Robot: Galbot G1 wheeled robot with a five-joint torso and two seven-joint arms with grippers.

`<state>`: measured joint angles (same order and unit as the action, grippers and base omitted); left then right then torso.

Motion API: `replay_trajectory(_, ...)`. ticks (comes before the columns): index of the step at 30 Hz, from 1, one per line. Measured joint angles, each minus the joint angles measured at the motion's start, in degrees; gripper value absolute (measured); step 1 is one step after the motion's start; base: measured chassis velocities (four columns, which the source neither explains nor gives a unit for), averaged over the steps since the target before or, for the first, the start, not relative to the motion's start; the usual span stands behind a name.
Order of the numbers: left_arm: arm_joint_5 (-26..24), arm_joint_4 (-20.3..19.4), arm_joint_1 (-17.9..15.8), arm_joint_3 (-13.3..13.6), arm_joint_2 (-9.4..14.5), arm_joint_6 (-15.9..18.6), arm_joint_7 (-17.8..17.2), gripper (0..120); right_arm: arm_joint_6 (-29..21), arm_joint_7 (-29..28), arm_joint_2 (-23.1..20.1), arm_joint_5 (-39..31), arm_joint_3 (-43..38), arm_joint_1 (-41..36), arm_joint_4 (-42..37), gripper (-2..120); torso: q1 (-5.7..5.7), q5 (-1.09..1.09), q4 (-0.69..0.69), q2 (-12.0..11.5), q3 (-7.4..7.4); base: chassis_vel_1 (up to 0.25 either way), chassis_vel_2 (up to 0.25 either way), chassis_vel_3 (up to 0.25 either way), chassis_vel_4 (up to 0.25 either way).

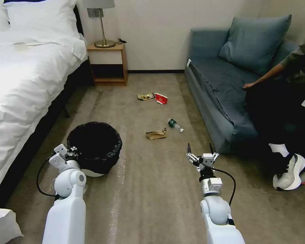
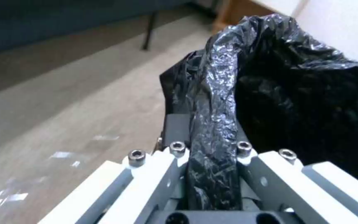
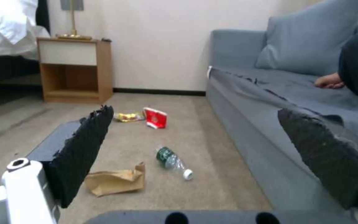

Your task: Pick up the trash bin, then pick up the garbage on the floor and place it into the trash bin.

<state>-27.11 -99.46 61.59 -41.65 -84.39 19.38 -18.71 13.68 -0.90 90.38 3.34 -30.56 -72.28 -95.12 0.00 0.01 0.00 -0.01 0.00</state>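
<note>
The left pincer (image 1: 71, 151) is clamped on the bag-lined near rim of the trash bin (image 1: 97, 142), which is held up off the floor beside the bed (image 1: 27, 78), so the bin pickup looks like the step in hand, and I judge carrying the bin to the garbage is what comes next. The right pincer (image 1: 200, 154) hangs spread wide and empty above the carpet, facing the 4 pieces of garbage: the brown paper bag (image 1: 156, 134) and bottle (image 1: 175, 124) nearer, the red carton (image 1: 161, 98) and gold wrapper (image 1: 145, 97) farther off toward the nightstand (image 1: 108, 64).
</note>
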Motion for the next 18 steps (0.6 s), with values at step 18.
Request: replay_trajectory(18, 7.5, -2.0, 2.4, 1.9, 0.7, -1.9, 14.4, 5, 5.8, -0.8, -0.5, 1.4, 0.0, 1.3, 1.6, 100, 0.00, -0.01, -0.01, 0.0, 0.00, 0.000, 0.000, 0.000, 0.000)
